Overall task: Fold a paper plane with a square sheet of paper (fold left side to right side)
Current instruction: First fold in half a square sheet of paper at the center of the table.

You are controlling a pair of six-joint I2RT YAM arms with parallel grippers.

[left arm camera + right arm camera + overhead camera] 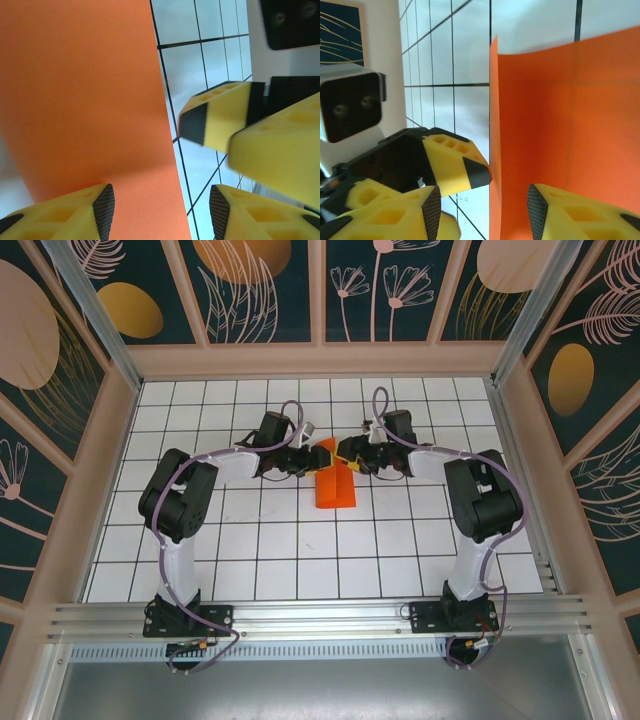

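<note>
1. Orange paper: one square sheet of paper (creased, and not lying quite flat) sits at the middle of the white gridded table, between the two grippers.
2. Left gripper: its two yellow fingers stand apart and clamp nothing. The sheet's edge runs through the gap.
3. Right gripper: its two fingers are likewise parted and grip nothing, with the sheet's raised edge between them.
4. Both grippers' tips meet near each other at the sheet's far end.
</note>
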